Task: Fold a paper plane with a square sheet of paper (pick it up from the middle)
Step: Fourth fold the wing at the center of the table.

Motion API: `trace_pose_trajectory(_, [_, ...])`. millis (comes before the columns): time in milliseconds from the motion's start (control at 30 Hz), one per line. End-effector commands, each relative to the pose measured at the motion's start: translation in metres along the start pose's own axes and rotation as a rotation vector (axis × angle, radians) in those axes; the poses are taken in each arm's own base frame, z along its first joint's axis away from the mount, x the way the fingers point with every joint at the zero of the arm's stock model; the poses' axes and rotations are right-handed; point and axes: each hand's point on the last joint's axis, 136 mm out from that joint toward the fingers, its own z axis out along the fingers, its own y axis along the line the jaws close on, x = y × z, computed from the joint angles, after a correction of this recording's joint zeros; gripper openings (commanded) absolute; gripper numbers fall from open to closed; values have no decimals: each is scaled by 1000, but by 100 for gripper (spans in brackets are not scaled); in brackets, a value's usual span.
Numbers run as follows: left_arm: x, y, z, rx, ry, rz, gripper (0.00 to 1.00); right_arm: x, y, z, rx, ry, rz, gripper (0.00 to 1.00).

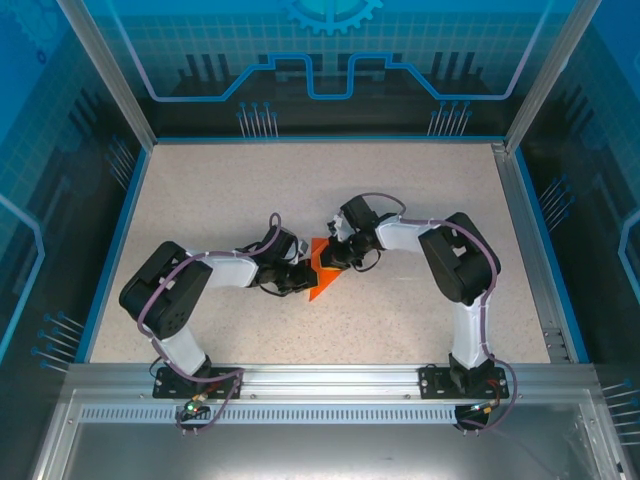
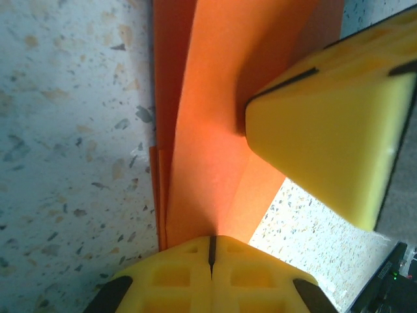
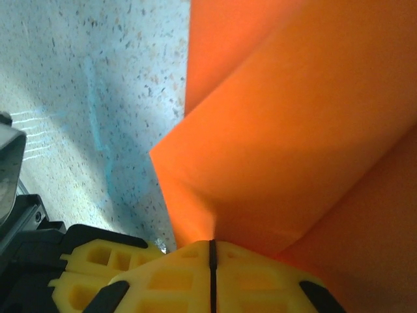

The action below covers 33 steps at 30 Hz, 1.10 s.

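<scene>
square sheet of paper (image 1: 323,278) on table (image 1: 420,200), between left end effector (image 1: 303,273) and right end effector (image 1: 336,256)

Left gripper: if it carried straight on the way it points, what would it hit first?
The orange paper pinched in the left gripper lies directly ahead. Just beyond it, slightly off to the side, the right gripper presses on the sheet, though depth is unclear.

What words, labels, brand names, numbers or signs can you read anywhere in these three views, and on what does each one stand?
No words, numbers or brand names can be read in any view.
Back panel: a gear emblem and circuit-style lines, which are drawings without letters.
Orange sheet of paper: plain and unprinted in the close wrist views too.
</scene>
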Motion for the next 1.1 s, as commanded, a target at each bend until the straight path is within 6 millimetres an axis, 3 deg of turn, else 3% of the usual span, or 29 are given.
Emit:
trace_pose_trajectory(0, [36,71,7,-252,86,-101,2,13,15,0,0,27,-57,8])
trace_pose_trajectory(233, [35,70,7,-255,89,-93,2,10,-15,15,77,22,9,7])
trace_pose_trajectory(800, [48,89,7,-302,112,-96,0,-55,-61,-13,94,-129,127,7])
trace_pose_trajectory(1067, [50,90,7,-309,115,-92,1,-77,-65,-27,102,-169,149,7])
